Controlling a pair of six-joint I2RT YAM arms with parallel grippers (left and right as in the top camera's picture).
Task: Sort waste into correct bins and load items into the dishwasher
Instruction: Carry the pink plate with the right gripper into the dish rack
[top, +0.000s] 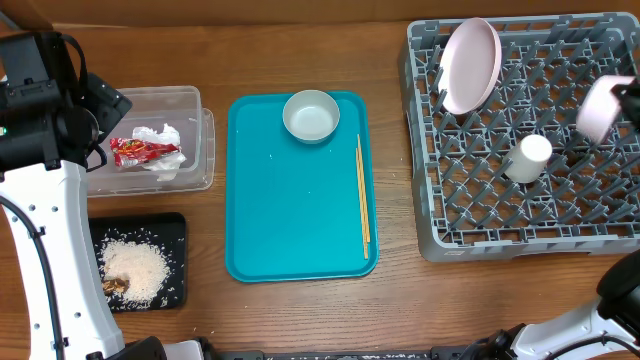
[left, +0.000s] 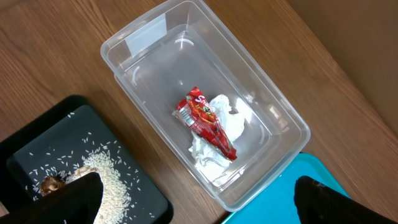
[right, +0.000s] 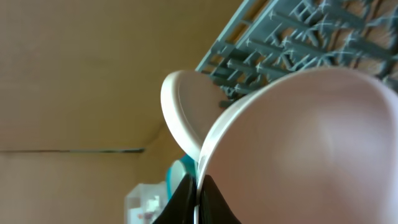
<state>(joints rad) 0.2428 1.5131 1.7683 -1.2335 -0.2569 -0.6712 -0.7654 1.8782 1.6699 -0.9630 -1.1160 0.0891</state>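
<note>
Saucer (top: 598, 110) sat pinched by its rim in my right pincer (right: 198, 190) above the rack (top: 520, 243) at the desk's (top: 300, 320) right edge; it wanted lowering upright between pegs (top: 560, 200).

Left arm (top: 50, 200): white link runs up the left side of the table, with the chunky black wrist at its far end.
Left gripper (left: 199, 202): facing down, jaws spread wide, nothing between them. In its own wrist view, the two dark fingers (left: 78, 196) sit way apart in the bottom corners.
Right arm (top: 600, 320): only bits visible from overhead, a white link in the near-right corner and the dark wrist poking in at the right edge.
Right gripper (right: 198, 202): pinched tight, both dark fingers nipping the rim of the small saucer (right: 298, 143).
</note>
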